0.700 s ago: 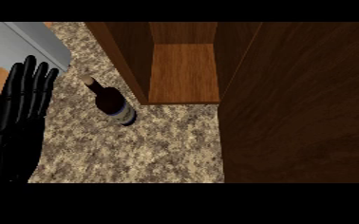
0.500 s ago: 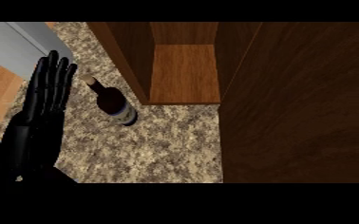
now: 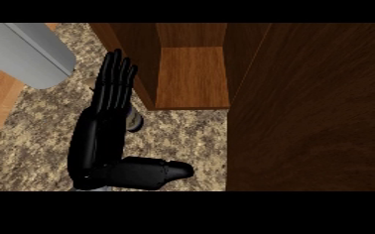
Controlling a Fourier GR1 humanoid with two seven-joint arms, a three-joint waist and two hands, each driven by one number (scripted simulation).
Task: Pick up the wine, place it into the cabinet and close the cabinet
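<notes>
**Desk:** What fills the left-centre of the frame?

**Photographer:** The robot's left hand (image 3: 99,139) above the speckled counter (image 3: 44,129). Its fingers (image 3: 117,79) are straight and close together, pointing toward the top of the frame. The thumb (image 3: 157,171) is spread out to the right, and the hand holds nothing.

**Desk:** And the wine?

**Photographer:** The wine (image 3: 135,121) is almost hidden behind that hand, with only a sliver showing at the hand's right edge. It stands on the counter just left of the cabinet (image 3: 192,77), which is open at upper centre. The dark cabinet door (image 3: 304,109) takes up the right side. A grey object (image 3: 33,54) sits at upper left.
</notes>
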